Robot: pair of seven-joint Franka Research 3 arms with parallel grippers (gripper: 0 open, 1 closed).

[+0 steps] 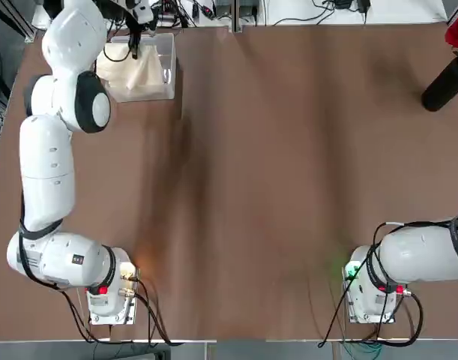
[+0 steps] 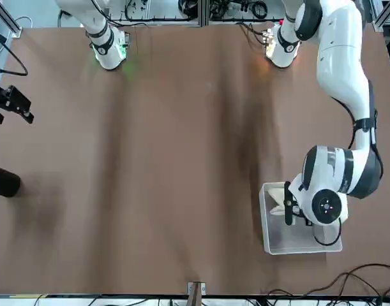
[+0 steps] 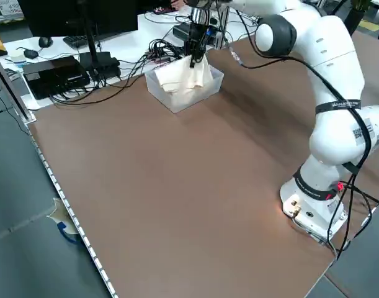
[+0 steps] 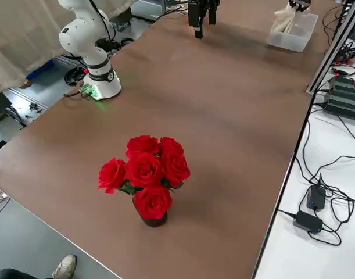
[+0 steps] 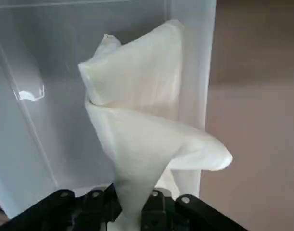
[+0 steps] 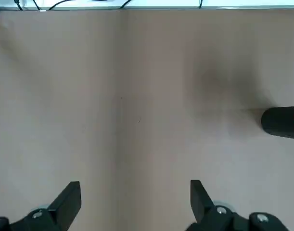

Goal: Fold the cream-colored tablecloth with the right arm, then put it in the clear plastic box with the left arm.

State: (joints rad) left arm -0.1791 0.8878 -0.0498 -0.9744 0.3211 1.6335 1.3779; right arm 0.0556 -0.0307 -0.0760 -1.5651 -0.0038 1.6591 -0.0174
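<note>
The cream-colored tablecloth (image 5: pixel 147 130) hangs as a bunched cone from my left gripper (image 5: pixel 132 211), which is shut on its upper end. Its lower part sits inside the clear plastic box (image 1: pixel 171 67) at the table's far left corner. The side view shows the tablecloth (image 3: pixel 186 74) draped down into the box (image 3: pixel 177 99) below the left gripper (image 3: pixel 195 54). My right gripper (image 6: pixel 135 197) hovers open and empty above bare table on the right side, well away from the box; it also shows in the front view (image 2: pixel 9 105).
A black vase of red roses (image 4: pixel 145 177) stands at the table's far right, its dark body (image 6: pixel 281 122) ahead of the right gripper. Cables and electronics (image 3: pixel 71 68) lie on the white bench beyond the box.
</note>
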